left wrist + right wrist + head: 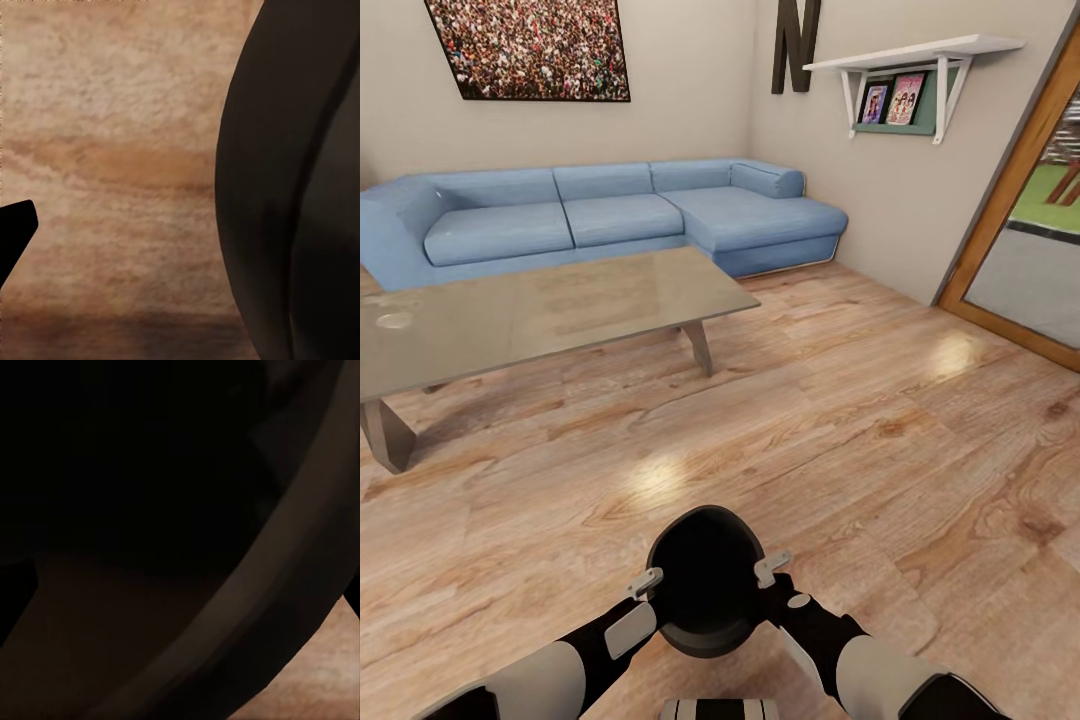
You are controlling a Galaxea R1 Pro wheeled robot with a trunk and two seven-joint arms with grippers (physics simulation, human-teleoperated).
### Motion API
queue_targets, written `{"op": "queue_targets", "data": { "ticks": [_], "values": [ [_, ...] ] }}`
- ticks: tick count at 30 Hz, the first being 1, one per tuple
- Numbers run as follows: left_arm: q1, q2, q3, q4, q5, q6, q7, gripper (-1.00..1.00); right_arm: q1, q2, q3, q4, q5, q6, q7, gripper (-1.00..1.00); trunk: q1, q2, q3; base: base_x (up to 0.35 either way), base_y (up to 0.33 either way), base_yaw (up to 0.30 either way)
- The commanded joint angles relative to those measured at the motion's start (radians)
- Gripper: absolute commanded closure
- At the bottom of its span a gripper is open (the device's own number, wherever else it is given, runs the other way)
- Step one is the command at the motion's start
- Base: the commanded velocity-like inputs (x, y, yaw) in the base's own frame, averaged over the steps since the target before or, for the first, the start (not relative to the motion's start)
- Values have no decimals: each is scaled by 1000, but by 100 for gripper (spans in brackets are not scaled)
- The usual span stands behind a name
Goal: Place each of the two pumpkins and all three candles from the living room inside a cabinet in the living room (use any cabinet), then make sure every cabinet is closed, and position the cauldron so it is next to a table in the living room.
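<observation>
The black cauldron [705, 580] is between the two grippers, low in front of the robot and above the wooden floor [840, 420]; the left gripper [645, 582] touches its left rim and the right gripper [772, 568] its right rim; how far each pincer is open I cannot tell. The glass table [540, 310] stands well apart, further left, before the blue sofa [600, 215]; a white shelf [920, 55] hangs on the right wall.

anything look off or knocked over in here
Nothing is spilled or damaged. The one odd sight is the black cauldron, held between both arms over the wood floor with its mouth tipped toward the camera, away from the table.
</observation>
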Motion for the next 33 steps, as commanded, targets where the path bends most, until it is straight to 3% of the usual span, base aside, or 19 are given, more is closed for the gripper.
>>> {"op": "queue_targets", "data": {
  "ticks": [1,10,19,25,29,33],
  "values": [
    [0,0,0,1,0,1,2,-100,0,0,2,1,0,1,3,-100,0,0,0,0,0,0],
    [3,2,-1,1,0,12,7,-100,-1,-1,5,9,-1,8,85,-100,0,0,0,0,0,0],
    [29,1,-1,1,-1,17,8,-100,0,-9,60,36,1,5,90,-100,0,0,0,0,0,0],
    [33,-1,-1,1,-2,17,7,-100,0,-9,84,50,9,4,73,-100,0,0,0,0,0,0],
    [35,-1,-1,1,-2,17,7,-100,0,-9,93,50,26,3,-11,-100,0,0,0,0,0,0],
    [35,-1,-1,1,-2,17,7,-100,0,-9,94,50,29,1,-33,-100,0,0,0,0,0,0]
  ]
}}
